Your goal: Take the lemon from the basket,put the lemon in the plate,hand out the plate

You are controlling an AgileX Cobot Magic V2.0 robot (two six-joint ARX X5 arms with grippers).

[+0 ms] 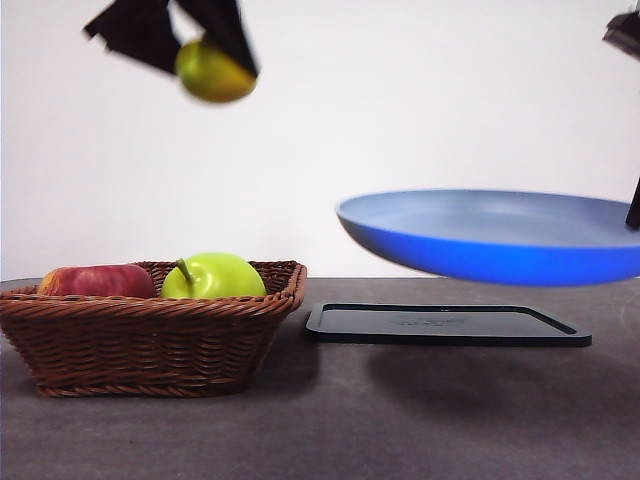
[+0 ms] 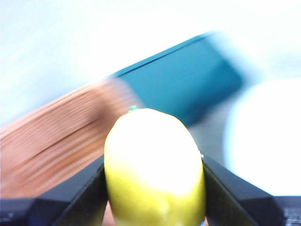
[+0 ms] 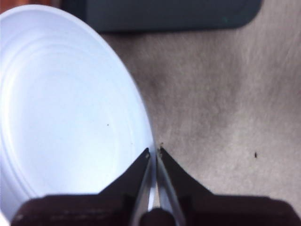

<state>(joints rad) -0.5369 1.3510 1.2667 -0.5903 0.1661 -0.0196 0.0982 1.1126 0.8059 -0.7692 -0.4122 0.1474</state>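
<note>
Gripping one lemon [image 1: 213,71], the left gripper [image 1: 190,35] looks blurred; the right gripper [image 3: 154,153] pinches one plate [image 1: 470,235].

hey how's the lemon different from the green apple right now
The lemon is smaller, dull yellow-green, and held in the air by the left gripper; the green apple is bigger, bright green with a stem, and rests in the basket. Both are smooth, rounded fruit.

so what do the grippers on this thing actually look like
Both are plain matte black. The left gripper has two broad, flat, wedge-like jaws with angular edges. The right gripper has two jaws that taper to thin pointed tips, rising from a wide black block at the base. In the front view they show only as dark, angular shapes. No cables, markings or labels are visible in any view.
</note>
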